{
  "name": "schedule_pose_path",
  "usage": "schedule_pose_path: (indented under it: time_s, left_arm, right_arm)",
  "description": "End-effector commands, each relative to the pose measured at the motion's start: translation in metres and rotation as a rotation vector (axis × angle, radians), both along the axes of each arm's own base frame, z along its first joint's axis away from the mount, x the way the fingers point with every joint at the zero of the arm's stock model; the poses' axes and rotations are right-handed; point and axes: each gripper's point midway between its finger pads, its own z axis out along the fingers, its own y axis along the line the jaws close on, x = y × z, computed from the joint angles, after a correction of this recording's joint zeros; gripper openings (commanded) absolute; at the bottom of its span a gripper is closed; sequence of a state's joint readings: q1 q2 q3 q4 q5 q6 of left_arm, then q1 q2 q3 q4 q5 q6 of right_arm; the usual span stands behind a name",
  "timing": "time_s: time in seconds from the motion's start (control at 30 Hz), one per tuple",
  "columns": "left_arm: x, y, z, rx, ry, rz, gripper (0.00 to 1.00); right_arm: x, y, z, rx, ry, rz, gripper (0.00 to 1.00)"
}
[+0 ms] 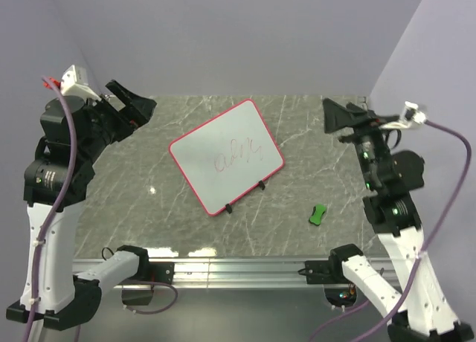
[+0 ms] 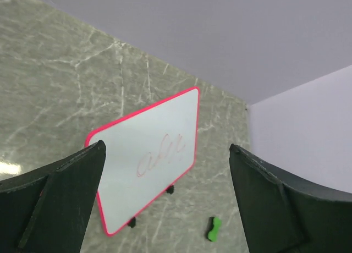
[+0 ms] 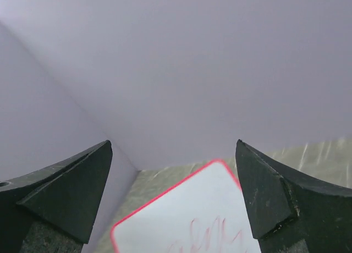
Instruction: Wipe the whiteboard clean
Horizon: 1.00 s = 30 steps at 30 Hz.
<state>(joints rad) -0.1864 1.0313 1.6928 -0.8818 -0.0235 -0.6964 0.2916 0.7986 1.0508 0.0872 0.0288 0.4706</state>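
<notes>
**Whiteboard sitting mid-bench, both claws hanging wide open**

Looking down from the top camera, the whiteboard [image 1: 225, 156] is lying at the middle of the marbled bench [image 1: 141, 186], turned at an angle, with its two black feet [image 1: 260, 184] showing along the near edge. A red scribble [image 1: 239, 155] is showing on its face. The left claw [image 1: 132, 104] is hovering over the far-left corner with its fingers spread wide and nothing between them; the board is lying at its 4 o'clock, well apart. The right claw [image 1: 333, 116] is hanging at the far right, jaws gaping just as wide and gripping nothing, the board at its 8 o'clock, also well apart. A small green block [image 1: 318, 214] is resting on the bench at the board's 4 o'clock, near the right arm. Both wrist cameras are framing the board between their own parted fingers.
</notes>
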Motion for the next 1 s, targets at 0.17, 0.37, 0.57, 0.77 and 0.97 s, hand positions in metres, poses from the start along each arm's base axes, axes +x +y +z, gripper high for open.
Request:
schedule_pose_path:
  time_s: [0.17, 0.37, 0.57, 0.77, 0.97]
  left_arm:
    - [-0.047, -0.031, 0.016, -0.283, -0.033, -0.138, 0.99]
    - [-0.096, -0.034, 0.0, -0.616, -0.366, -0.245, 0.99]
    - [-0.054, -0.014, -0.116, -0.253, 0.246, 0.005, 0.77]
    - [-0.068, 0.028, -0.149, 0.001, 0.414, 0.158, 0.72]
    - [-0.078, 0.013, -0.167, -0.005, 0.422, 0.046, 0.71]
  right_arm:
    - [-0.033, -0.025, -0.131, 0.18, 0.537, -0.118, 1.0]
    - [-0.067, -0.03, -0.147, 0.159, 0.705, -0.123, 1.0]
    - [-0.104, -0.048, -0.251, 0.026, 1.121, -0.258, 1.0]
    - [-0.134, -0.047, -0.349, -0.016, 1.43, -0.299, 0.93]
    - [-0.135, -0.045, -0.4, 0.015, 1.533, -0.358, 0.81]
